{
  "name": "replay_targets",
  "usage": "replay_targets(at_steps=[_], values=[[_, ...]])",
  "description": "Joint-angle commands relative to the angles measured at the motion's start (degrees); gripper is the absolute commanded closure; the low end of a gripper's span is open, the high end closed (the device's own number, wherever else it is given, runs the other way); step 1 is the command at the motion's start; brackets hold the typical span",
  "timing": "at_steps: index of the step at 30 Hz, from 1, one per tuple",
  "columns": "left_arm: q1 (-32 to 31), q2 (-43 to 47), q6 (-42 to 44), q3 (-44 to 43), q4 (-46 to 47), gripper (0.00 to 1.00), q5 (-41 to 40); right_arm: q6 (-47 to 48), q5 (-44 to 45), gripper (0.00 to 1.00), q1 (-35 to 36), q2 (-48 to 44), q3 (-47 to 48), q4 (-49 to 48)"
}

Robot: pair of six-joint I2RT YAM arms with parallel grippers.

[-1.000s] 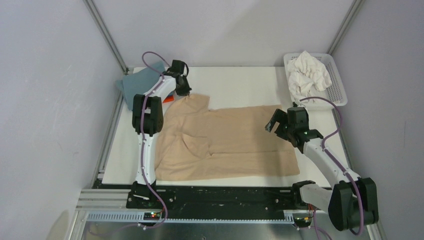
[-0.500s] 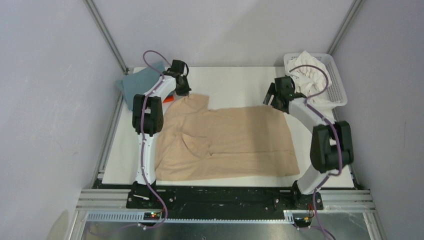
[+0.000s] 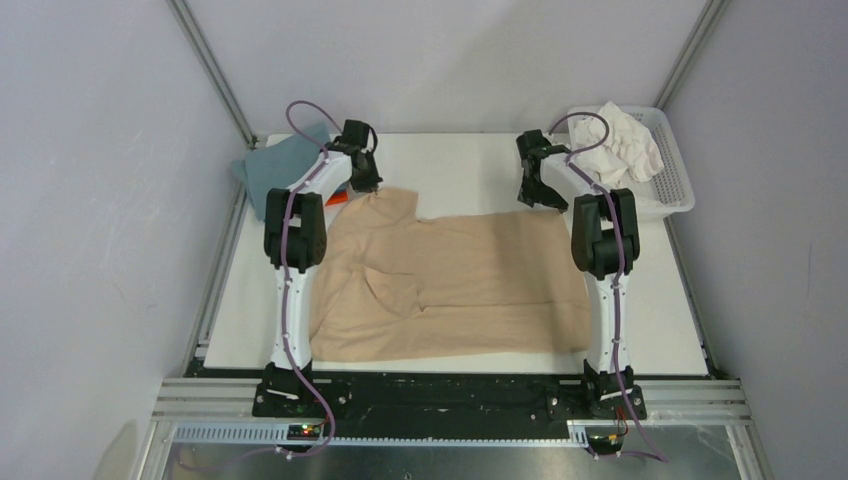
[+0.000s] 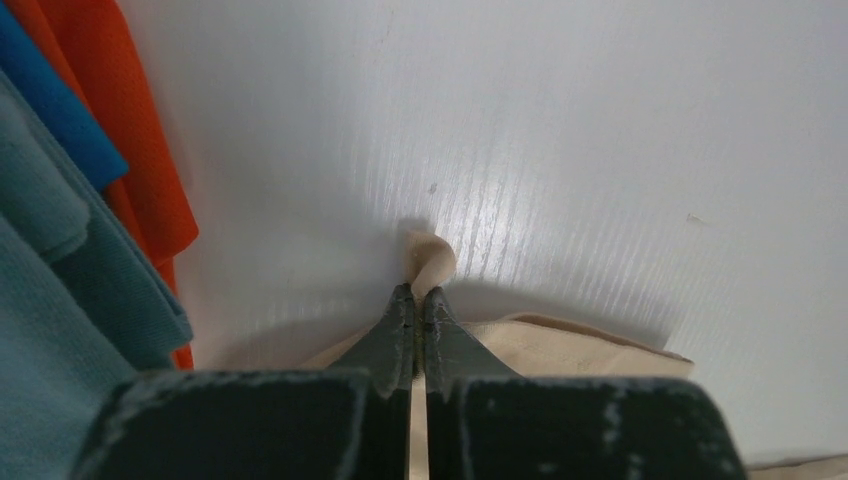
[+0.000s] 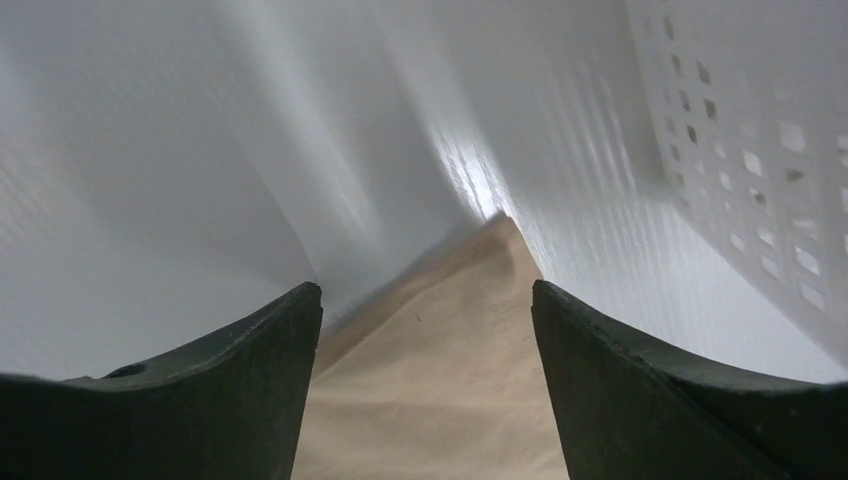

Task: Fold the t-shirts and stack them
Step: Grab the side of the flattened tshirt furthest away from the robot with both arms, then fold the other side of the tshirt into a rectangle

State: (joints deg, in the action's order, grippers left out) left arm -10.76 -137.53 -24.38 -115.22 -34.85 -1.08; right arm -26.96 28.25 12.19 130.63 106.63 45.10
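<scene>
A tan-beige t-shirt (image 3: 450, 275) lies spread across the table. My left gripper (image 3: 368, 188) is shut on the shirt's far left corner; in the left wrist view the fingers (image 4: 395, 335) pinch a small tan fold (image 4: 428, 262). My right gripper (image 3: 541, 196) is open just above the shirt's far right corner, which shows between its fingers in the right wrist view (image 5: 450, 350). A grey-blue shirt (image 3: 285, 160) lies folded at the far left over orange (image 4: 140, 150) and bright blue (image 4: 55, 110) cloth. White shirts (image 3: 620, 140) fill the basket.
A white slotted basket (image 3: 682, 195) stands at the far right corner, its wall close to my right gripper (image 5: 760, 200). The table's white surface (image 3: 460, 165) shows beyond the tan shirt. Metal frame posts rise at both far corners.
My right arm has swung from the shirt's right edge to its far right corner, next to the basket. The left gripper has stayed shut on the far left corner.
</scene>
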Motion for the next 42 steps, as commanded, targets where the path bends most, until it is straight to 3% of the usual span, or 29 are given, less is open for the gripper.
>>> replay_targets(at_steps=[1, 4, 7, 12, 21, 27, 33, 42], values=[[-0.41, 5.65, 0.67, 1.35, -0.31, 1.00, 0.16, -1.62, 2.52, 0.22, 0.10, -0.59, 0.65, 4.94], [-0.55, 6.85, 0.49, 2.36, -0.29, 1.00, -0.05, -2.37, 2.74, 0.24, 0.14, -0.67, -0.20, 6.57], [-0.78, 7.89, 0.33, 3.78, -0.15, 1.00, -0.38, -2.99, 2.88, 0.33, 0.12, -1.50, -2.10, 6.67], [-1.11, 10.47, 0.40, 6.20, 0.47, 1.00, -0.69, -4.02, 2.55, 0.60, -0.23, -3.54, -5.22, 4.75], [-1.72, 17.51, 0.84, 12.89, 3.13, 1.00, -1.55, -4.33, 2.23, 0.99, 0.30, -5.89, -6.16, 0.29], [-2.93, 24.89, 1.02, 19.98, 5.85, 1.00, -0.97, -4.18, 2.99, 1.00, 2.17, -12.56, -11.60, -2.87], [-4.78, 34.86, -0.30, 33.17, 10.07, 1.00, -2.13, -4.74, 3.63, 1.00, 5.04, -23.97, -21.80, -5.01], [-8.54, 54.24, -2.83, 50.85, 13.32, 1.00, -7.45, -7.43, 7.01, 1.00, 10.04, -38.21, -32.60, -0.75]])
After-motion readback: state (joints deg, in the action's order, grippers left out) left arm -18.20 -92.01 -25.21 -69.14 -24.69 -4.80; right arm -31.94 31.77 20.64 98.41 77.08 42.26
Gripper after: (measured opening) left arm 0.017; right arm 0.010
